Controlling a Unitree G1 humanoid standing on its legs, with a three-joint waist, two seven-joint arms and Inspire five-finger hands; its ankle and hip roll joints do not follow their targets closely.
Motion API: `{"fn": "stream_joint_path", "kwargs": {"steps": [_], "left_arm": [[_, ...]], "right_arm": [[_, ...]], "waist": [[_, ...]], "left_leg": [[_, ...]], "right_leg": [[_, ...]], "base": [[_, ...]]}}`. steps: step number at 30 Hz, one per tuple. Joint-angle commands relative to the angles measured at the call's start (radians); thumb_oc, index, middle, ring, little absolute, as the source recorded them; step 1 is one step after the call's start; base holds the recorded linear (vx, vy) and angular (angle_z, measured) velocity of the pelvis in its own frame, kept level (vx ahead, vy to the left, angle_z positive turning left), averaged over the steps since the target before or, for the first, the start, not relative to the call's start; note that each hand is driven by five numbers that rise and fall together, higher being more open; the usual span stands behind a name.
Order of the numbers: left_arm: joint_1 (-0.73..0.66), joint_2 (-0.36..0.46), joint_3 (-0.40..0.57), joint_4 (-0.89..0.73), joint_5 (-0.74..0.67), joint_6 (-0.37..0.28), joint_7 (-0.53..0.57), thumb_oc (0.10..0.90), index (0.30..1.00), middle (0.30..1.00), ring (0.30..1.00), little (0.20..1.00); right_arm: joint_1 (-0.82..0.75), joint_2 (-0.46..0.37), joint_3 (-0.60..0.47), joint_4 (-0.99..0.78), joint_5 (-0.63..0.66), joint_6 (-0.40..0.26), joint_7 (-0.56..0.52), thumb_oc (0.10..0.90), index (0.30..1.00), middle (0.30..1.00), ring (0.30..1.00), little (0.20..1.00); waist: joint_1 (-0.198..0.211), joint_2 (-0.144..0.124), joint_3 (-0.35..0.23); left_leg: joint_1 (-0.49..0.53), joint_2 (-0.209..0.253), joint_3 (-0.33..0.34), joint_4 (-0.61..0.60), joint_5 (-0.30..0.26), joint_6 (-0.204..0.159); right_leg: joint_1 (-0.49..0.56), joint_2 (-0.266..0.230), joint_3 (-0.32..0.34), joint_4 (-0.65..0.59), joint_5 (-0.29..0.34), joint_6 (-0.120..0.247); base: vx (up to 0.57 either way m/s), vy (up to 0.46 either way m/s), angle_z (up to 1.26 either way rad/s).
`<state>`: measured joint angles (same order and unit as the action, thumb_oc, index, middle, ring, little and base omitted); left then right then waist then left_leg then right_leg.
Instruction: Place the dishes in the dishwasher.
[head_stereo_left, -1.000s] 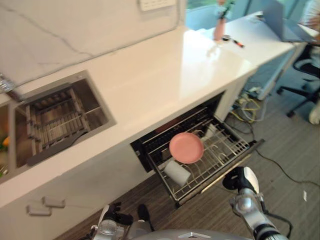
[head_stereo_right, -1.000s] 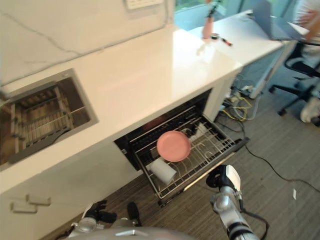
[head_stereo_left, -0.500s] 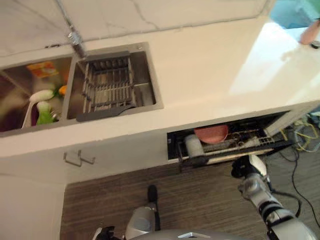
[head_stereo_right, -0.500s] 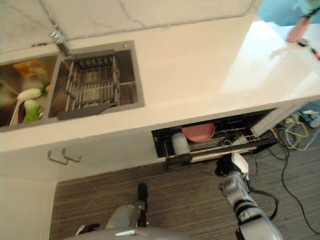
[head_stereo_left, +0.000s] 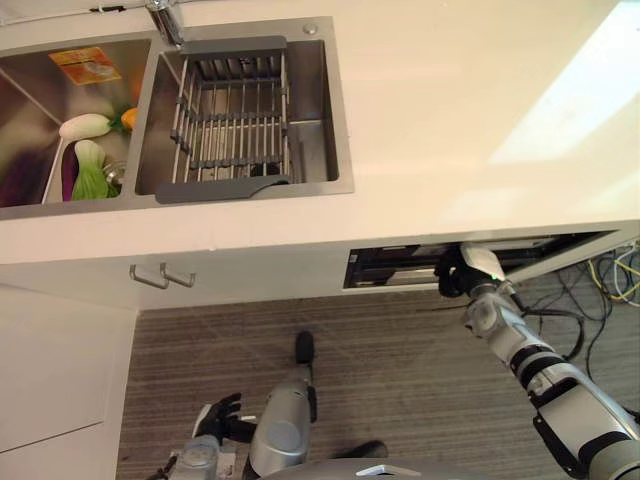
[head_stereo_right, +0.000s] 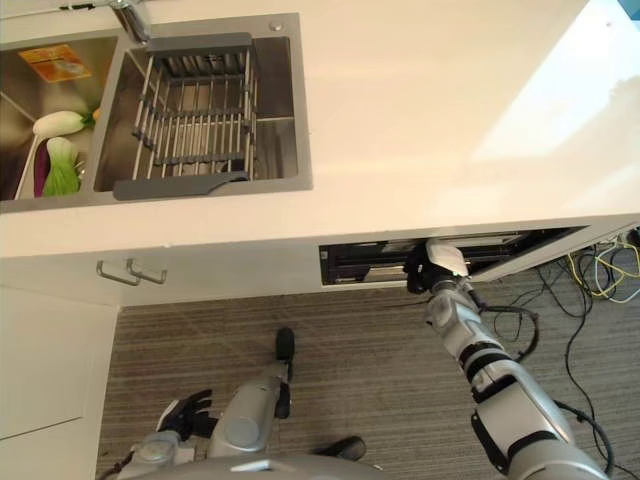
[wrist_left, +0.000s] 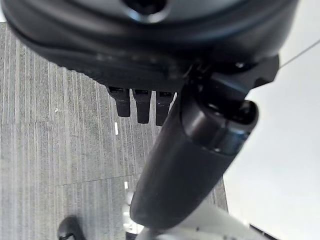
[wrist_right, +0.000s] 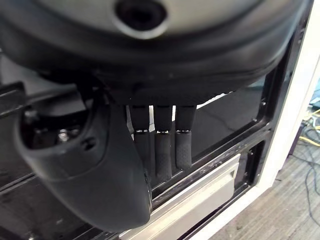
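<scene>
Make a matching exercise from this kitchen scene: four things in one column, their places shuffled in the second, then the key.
Things:
1. right hand
2. left hand
3. grey drying rack
4. green vegetable

Places:
A. in the sink basin next to the one with the rack
B. at the front of the dishwasher opening under the counter
C. low above the floor, beside the cabinet
D. in the sink basin nearer the dishwasher

Pairs: 1-B, 2-C, 3-D, 4-A

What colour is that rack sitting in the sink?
Grey, the rack shows best in the left eye view.
</scene>
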<state>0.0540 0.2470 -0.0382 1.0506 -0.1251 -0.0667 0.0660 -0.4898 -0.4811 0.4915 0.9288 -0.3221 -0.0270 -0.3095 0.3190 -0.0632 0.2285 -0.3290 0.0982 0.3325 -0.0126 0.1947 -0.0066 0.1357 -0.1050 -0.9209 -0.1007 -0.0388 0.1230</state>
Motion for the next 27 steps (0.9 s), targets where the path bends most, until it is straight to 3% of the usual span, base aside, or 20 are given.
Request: {"fn": "stream_joint_path", "kwargs": {"steps": [1,6,10,12,13,14,15,16,17,20,23,24,27], "left_arm": [[0.039,-0.003,-0.062,0.051,-0.044,-0.016,-0.012,0.800,0.900,0.900,0.900,0.900],[0.040,-0.015,-0.031,0.081,-0.053,-0.011,-0.015,0.800,0.900,0.900,0.900,0.900],[0.025,-0.026,0.034,0.141,-0.082,-0.004,-0.022,0.800,0.900,0.900,0.900,0.900],[0.019,-0.020,0.043,0.153,-0.092,-0.002,-0.019,0.800,0.900,0.900,0.900,0.900],[0.019,-0.020,0.042,0.153,-0.093,-0.003,-0.019,0.800,0.900,0.900,0.900,0.900],[0.016,-0.018,0.042,0.153,-0.096,-0.002,-0.015,0.800,0.900,0.900,0.900,0.900],[0.013,-0.015,0.039,0.153,-0.101,-0.003,-0.008,0.800,0.900,0.900,0.900,0.900],[0.009,-0.012,0.031,0.153,-0.106,-0.001,-0.004,0.800,0.900,0.900,0.900,0.900],[0.009,-0.013,0.027,0.160,-0.109,-0.002,-0.005,0.800,0.900,0.900,0.900,0.900],[-0.014,-0.025,0.008,0.183,-0.130,-0.008,-0.010,0.800,0.900,0.900,0.900,0.900],[-0.042,-0.016,-0.025,0.207,-0.100,-0.007,-0.022,0.800,0.900,0.900,0.900,0.900],[-0.057,-0.008,-0.033,0.218,-0.088,-0.008,-0.021,0.800,0.900,0.900,0.900,0.900],[-0.056,-0.014,-0.034,0.232,-0.070,-0.009,-0.027,0.800,0.900,0.900,0.900,0.900]], "right_arm": [[0.016,0.046,-0.035,-0.054,-0.007,-0.067,-0.011,0.800,0.900,0.900,0.900,0.900],[0.124,0.106,-0.071,-0.001,0.017,-0.060,-0.002,0.800,0.900,0.900,0.900,0.900],[0.302,0.162,-0.193,0.213,0.058,-0.022,0.007,0.800,0.900,0.900,0.900,0.900],[0.360,0.162,-0.246,0.259,0.071,-0.003,0.013,0.800,0.900,0.900,0.900,0.900],[0.361,0.162,-0.247,0.259,0.070,-0.003,0.013,0.800,0.900,0.900,0.900,0.900],[0.383,0.160,-0.270,0.277,0.079,0.005,0.016,0.800,0.900,0.900,0.900,0.900],[0.415,0.158,-0.300,0.305,0.094,0.015,0.025,0.800,0.900,0.900,0.900,0.900],[0.432,0.160,-0.341,0.342,0.130,0.027,0.032,0.800,0.900,0.900,0.900,0.900],[0.444,0.167,-0.365,0.363,0.158,0.030,0.035,0.800,0.900,0.900,0.900,0.900],[0.481,0.178,-0.423,0.406,0.247,0.029,0.042,0.800,0.900,0.900,0.900,0.900],[0.503,0.200,-0.431,0.420,0.287,0.023,0.063,0.800,0.900,0.900,0.900,0.900],[0.511,0.213,-0.425,0.423,0.292,0.025,0.070,0.800,0.900,0.900,0.900,0.900],[0.514,0.221,-0.430,0.441,0.298,0.031,0.078,0.800,0.900,0.900,0.900,0.900]], "waist": [[0.036,0.008,-0.074],[0.005,0.007,-0.077],[-0.042,-0.022,-0.095],[-0.081,-0.024,-0.097],[-0.082,-0.025,-0.096],[-0.105,-0.023,-0.095],[-0.135,-0.017,-0.083],[-0.171,-0.008,-0.069],[-0.189,-0.002,-0.066],[-0.204,0.010,-0.058],[-0.233,0.017,-0.057],[-0.238,0.010,-0.059],[-0.234,-0.006,-0.081]], "left_leg": [[0.054,0.002,0.037,-0.059,-0.023,-0.056],[0.069,0.003,0.045,-0.060,-0.032,-0.052],[0.125,-0.019,0.053,-0.057,-0.087,-0.025],[0.189,-0.055,0.040,-0.066,-0.140,0.003],[0.190,-0.061,0.039,-0.067,-0.142,0.007],[0.223,-0.077,0.027,-0.070,-0.168,0.019],[0.258,-0.095,0.002,-0.075,-0.191,0.037],[0.292,-0.105,-0.034,-0.075,-0.214,0.055],[0.309,-0.102,-0.060,-0.075,-0.218,0.054],[0.318,-0.093,-0.133,-0.075,-0.204,0.032],[0.307,-0.080,-0.209,-0.070,-0.176,0.011],[0.312,-0.087,-0.230,-0.068,-0.177,0.011],[0.310,-0.101,-0.250,-0.067,-0.182,0.001]], "right_leg": [[0.044,-0.001,0.073,0.071,-0.128,-0.049],[0.043,-0.005,0.085,0.075,-0.124,-0.044],[0.056,-0.041,0.103,0.130,-0.101,-0.013],[0.033,-0.120,0.109,0.297,-0.052,0.031],[0.032,-0.130,0.108,0.308,-0.054,0.037],[0.014,-0.169,0.130,0.400,-0.009,0.059],[-0.020,-0.215,0.175,0.533,0.032,0.079],[-0.091,-0.256,0.276,0.708,0.035,0.086],[-0.129,-0.244,0.340,0.741,0.013,0.076],[-0.169,-0.195,0.439,0.601,-0.102,0.033],[-0.168,-0.149,0.537,0.357,-0.081,0.007],[-0.162,-0.127,0.556,0.341,-0.082,0.007],[-0.090,-0.114,0.509,0.252,-0.066,0.024]], "base": [[0.00,0.000,0.00],[0.00,0.017,0.03],[0.04,0.126,-0.28],[0.13,0.227,-0.11],[0.13,0.203,0.24],[0.15,0.219,0.22],[0.22,0.278,0.22],[0.18,0.186,0.41],[0.10,0.045,0.79],[0.04,-0.160,1.05],[0.01,-0.200,0.82],[0.00,-0.151,0.90],[0.05,-0.139,1.08]]}}
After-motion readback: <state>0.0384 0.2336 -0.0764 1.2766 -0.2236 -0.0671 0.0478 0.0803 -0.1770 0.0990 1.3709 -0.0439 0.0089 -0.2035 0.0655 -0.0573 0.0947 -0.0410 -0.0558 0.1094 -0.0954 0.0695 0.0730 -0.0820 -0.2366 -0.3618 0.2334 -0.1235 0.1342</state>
